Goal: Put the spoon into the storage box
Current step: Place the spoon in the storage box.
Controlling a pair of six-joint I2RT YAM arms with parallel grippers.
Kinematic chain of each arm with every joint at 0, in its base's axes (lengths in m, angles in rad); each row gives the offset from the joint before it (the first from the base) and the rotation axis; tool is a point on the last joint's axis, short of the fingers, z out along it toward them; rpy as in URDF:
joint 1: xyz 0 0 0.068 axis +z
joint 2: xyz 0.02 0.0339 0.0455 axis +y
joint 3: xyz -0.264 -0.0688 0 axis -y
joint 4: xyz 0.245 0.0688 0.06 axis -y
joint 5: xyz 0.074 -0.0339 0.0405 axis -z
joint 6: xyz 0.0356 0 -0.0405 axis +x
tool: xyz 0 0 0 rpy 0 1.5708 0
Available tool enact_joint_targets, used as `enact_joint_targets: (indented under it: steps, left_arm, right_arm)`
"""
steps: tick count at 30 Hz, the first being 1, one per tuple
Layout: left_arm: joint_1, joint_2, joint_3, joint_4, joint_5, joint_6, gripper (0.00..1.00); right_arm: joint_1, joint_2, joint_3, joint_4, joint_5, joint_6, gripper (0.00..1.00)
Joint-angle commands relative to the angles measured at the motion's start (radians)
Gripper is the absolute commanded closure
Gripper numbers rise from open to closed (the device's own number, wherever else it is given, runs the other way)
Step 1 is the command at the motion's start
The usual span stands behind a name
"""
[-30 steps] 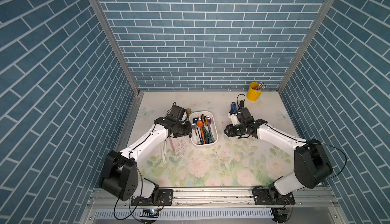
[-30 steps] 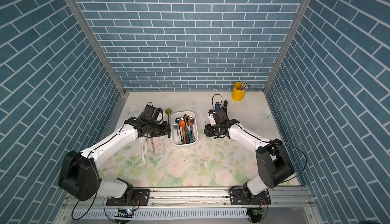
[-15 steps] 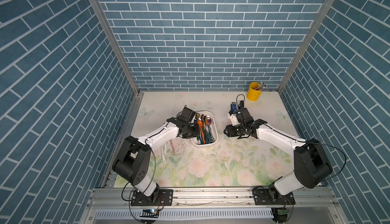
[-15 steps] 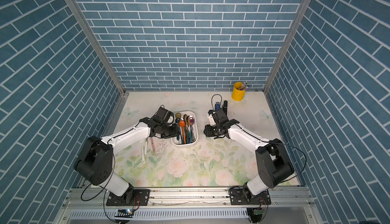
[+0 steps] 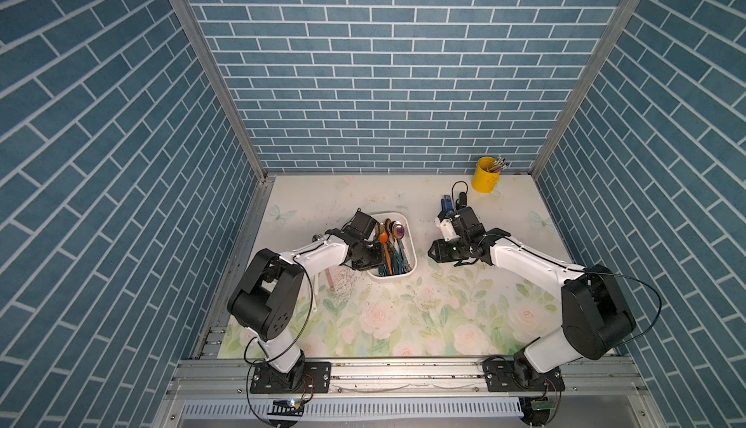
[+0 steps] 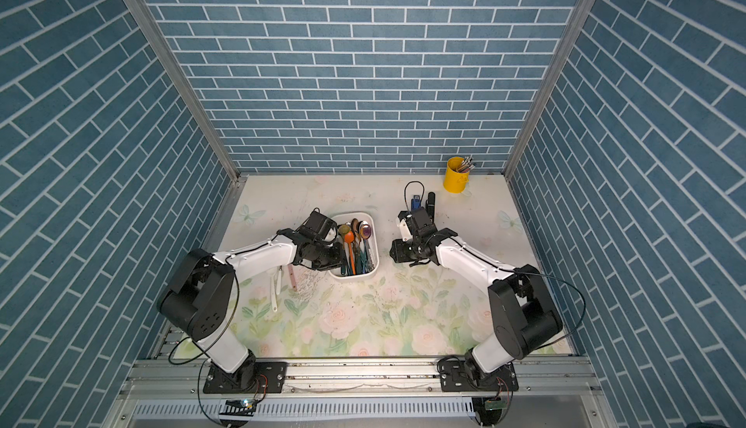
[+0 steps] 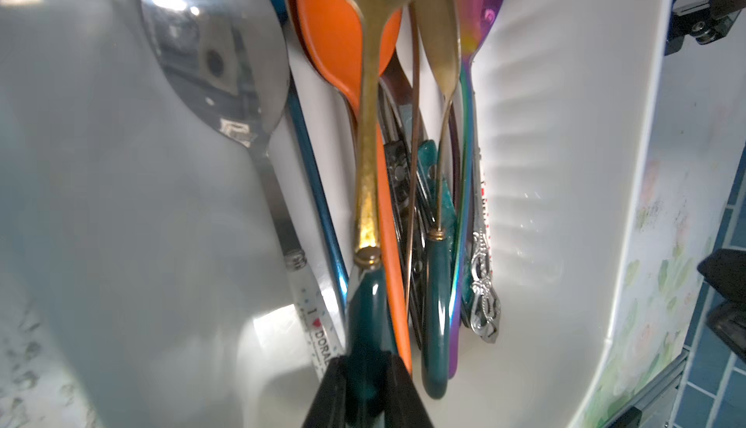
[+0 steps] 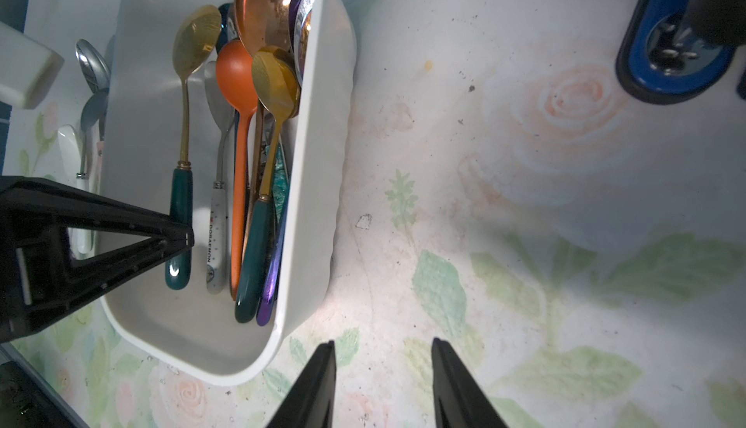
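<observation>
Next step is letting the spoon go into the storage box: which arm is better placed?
Left. The left fingers grip the green-handled gold spoon over the storage box; the right fingers hang open and empty beside it.

The storage box (image 5: 390, 278) sits at table (image 5: 444, 317) centre, spoons (image 5: 389, 240) inside it. At its 8 o'clock, loose spoons (image 6: 275, 293) on the table; at 1 o'clock, well apart, the cup (image 5: 485, 176).
</observation>
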Motion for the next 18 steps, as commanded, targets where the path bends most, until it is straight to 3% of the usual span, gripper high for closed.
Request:
enact_joint_targets:
  steps: [1,9,18]
  left_arm:
    - [-0.002,0.025,-0.014,-0.019,-0.008,0.008,0.92]
    - [-0.001,-0.039,0.031,-0.093,-0.075,0.048,0.7]
    - [0.019,-0.216,0.041,-0.253,-0.225,0.086,0.62]
  right_arm:
    - [0.006,0.017,-0.008,0.006,0.004,0.008,0.58]
    - [0.007,0.023,-0.002,0.006,0.004,0.005,0.58]
    - [0.007,0.04,0.022,0.003,0.002,-0.005,0.58]
